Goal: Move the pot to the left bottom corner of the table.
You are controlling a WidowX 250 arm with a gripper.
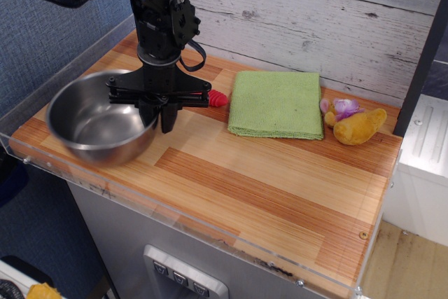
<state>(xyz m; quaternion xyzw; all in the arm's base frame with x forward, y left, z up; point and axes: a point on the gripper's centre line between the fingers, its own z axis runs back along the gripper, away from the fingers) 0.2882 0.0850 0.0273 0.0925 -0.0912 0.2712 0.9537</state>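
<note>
The pot (pixel 98 125) is seen at the near left end of the surface (pixel 280 187), its right rim pinched by the closed end effector (pixel 159 113). Thin, rigid, slick steel is judged light but slip-prone; the rim is the only hold, so tilting is expected.

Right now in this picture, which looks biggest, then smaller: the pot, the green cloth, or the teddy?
1. pot: clearly biggest, and the pot is nearer the camera.
2. green cloth: smaller.
3. teddy: clearly smallest.
</note>
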